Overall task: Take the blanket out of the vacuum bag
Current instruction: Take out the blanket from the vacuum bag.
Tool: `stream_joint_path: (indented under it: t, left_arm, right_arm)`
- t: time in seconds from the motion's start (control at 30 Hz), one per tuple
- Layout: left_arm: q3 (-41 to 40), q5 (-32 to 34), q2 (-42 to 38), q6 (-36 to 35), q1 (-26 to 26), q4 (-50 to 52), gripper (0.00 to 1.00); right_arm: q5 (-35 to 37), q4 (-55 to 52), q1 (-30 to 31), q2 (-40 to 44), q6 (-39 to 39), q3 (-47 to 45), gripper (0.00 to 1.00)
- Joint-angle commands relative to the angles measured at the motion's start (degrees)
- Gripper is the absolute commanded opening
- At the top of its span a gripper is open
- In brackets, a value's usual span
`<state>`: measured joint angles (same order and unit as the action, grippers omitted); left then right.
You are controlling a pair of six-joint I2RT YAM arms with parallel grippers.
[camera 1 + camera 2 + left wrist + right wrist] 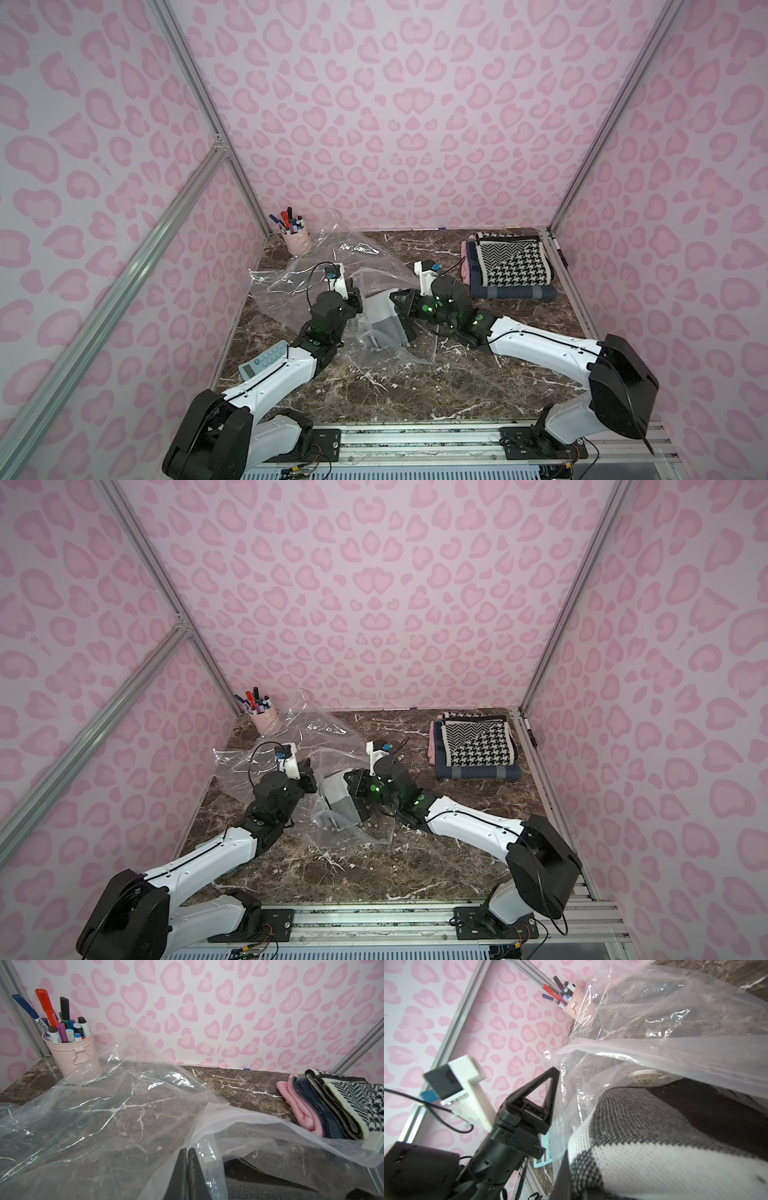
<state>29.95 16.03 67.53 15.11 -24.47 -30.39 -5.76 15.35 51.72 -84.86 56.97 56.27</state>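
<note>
The vacuum bag [282, 286] was seen spread and crumpled over the table [415, 386], reaching from the 11 o'clock corner to the centre in both top views. The blanket [376, 311], a grey, white and black knit, was found at the centre of the table, wrapped for the most part in the clear plastic. The bag's zip edge [409, 357] was seen on the 6 o'clock side of the blanket. In the right wrist view a round white valve [644, 1077] was shown in the plastic just beyond the knit [643, 1136].

The left gripper [358, 301] was placed on the 9 o'clock side of the blanket. Its jaws were pressed together in the left wrist view [188, 1159], with a fold of the bag's film pinched between them. The right gripper [395, 300] was brought in from the 3 o'clock side, and its jaws were closed on the blanket's far right corner.

A pink cup of pens [297, 243] was stood at 11 o'clock, touched by the bag. A pile of folded cloths [511, 266] was laid at 2 o'clock, well apart from the bag. A pale blue calculator [266, 363] was seen at 8 o'clock, partly covered by the left arm.
</note>
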Motion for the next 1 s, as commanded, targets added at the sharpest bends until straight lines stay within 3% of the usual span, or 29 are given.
stream_joint_path:
  t: [0.0, 0.17, 0.67, 0.97]
  left_arm:
    - [0.0, 0.9, -0.1, 1.0, 0.1, -0.2, 0.04]
    - [-0.4, 1.4, -0.6, 1.2, 0.2, -0.6, 0.04]
    - [-0.6, 1.7, -0.2, 1.5, 0.2, -0.5, 0.04]
    - [-0.6, 1.1, 0.3, 2.1, 0.2, -0.8, 0.04]
  right_arm:
    - [0.7, 1.0, -1.2, 2.7, 0.5, -0.6, 0.00]
    - [-2.6, 3.4, -5.9, 8.0, 3.5, -5.1, 0.00]
    - [3.1, -11.4, -19.1, 27.7, -1.6, -7.9, 0.00]
    - [1.6, -22.0, -30.9, 35.3, -6.5, -6.0, 0.00]
